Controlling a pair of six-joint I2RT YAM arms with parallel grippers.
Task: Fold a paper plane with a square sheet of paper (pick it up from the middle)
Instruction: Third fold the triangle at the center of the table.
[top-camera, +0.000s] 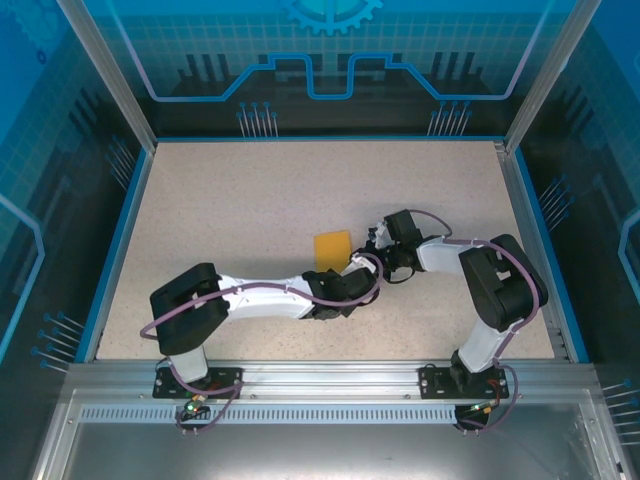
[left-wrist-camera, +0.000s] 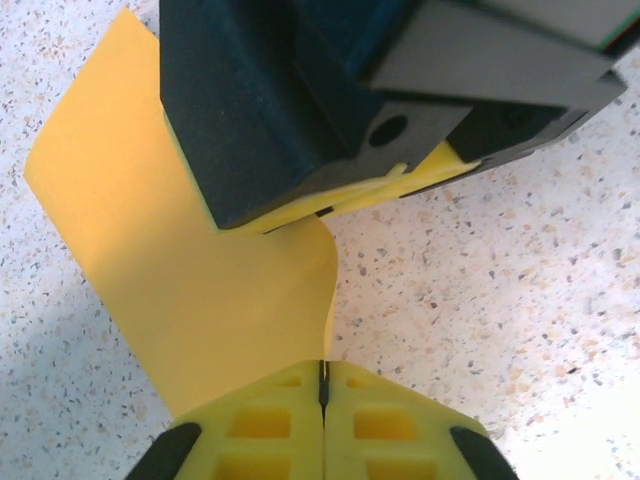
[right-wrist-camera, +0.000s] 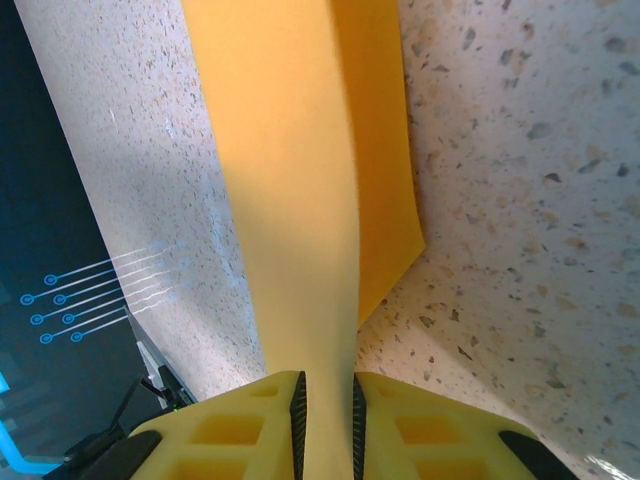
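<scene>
Because the paper (left-wrist-camera: 150, 250) looks thin and floppy, the left gripper (left-wrist-camera: 322, 378) pinches an edge and the right gripper (right-wrist-camera: 326, 395) is still part open around the sheet — pull gently.

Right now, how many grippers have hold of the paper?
1. The left gripper is shut on one edge of the paper. The right gripper is still part open around the same sheet just across from it, and the paper curves between them.
</scene>
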